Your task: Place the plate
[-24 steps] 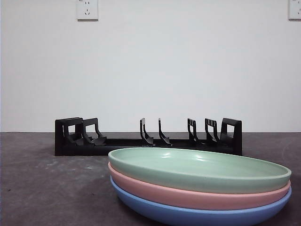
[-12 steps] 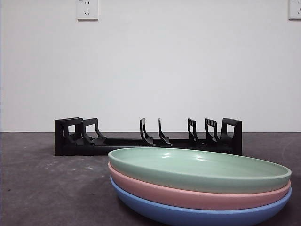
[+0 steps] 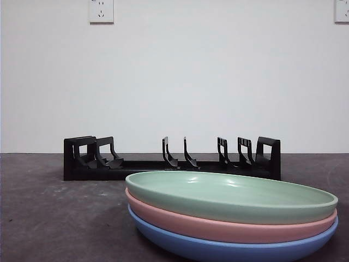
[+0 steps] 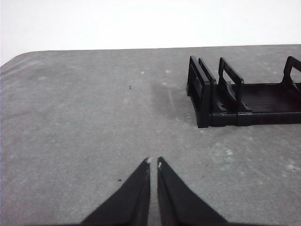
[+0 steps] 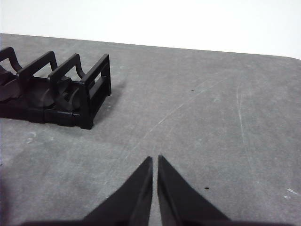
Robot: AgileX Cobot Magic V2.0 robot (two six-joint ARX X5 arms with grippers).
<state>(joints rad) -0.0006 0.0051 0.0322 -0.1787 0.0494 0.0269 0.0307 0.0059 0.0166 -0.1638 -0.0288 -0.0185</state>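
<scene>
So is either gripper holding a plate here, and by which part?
Nothing is held. The left gripper and right gripper are shut on nothing above bare table; the green plate sits untouched atop the stack.

Dark grey table (image 3: 49,218); black plate rack (image 3: 172,161) behind; blue plate (image 3: 229,248) resting directly in front.

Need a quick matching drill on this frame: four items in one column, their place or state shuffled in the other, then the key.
Items
1. pale green round plate
2. pink round plate
3. blue round plate
4. black plastic slotted dish rack

Place or state
A. bottom of the stack, on the grey table
B. behind the stack, holding no plate
C. top of the stack
D. middle of the stack

Pairs: 1-C, 2-D, 3-A, 4-B

Both hands, left hand and right hand, are shut and away from the plates.
</scene>
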